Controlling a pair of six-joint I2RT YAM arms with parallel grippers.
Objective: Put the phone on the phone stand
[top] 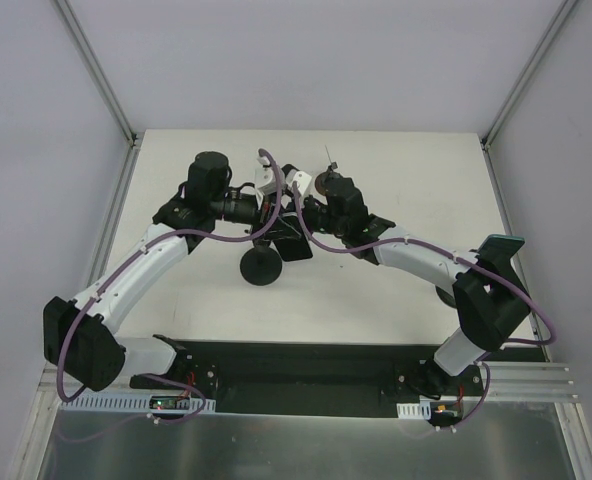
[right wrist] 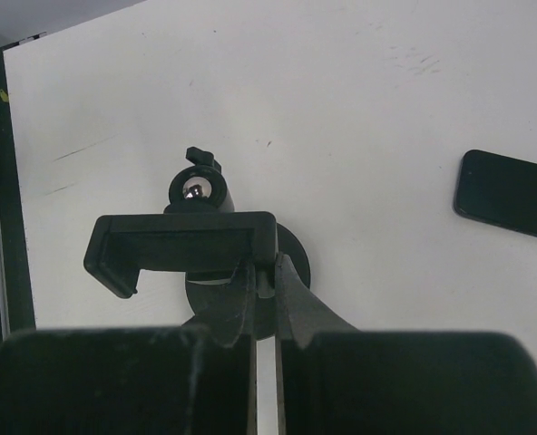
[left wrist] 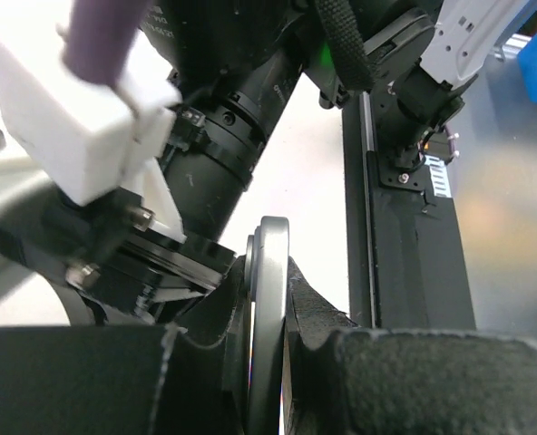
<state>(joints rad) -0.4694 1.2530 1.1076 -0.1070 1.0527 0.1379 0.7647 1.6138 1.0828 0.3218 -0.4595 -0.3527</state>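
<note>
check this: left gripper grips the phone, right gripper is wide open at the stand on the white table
Not quite. The right gripper is not wide open: it is shut on the stand, at its clamp, as the right wrist view shows. The rest holds: the left gripper grips the phone, and the table is white.

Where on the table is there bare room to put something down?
Bare: the far strip of the table along its back edge, and the near middle, between the stand and the black rail. Crowded: the centre, where the left gripper and right gripper meet at the stand.
</note>
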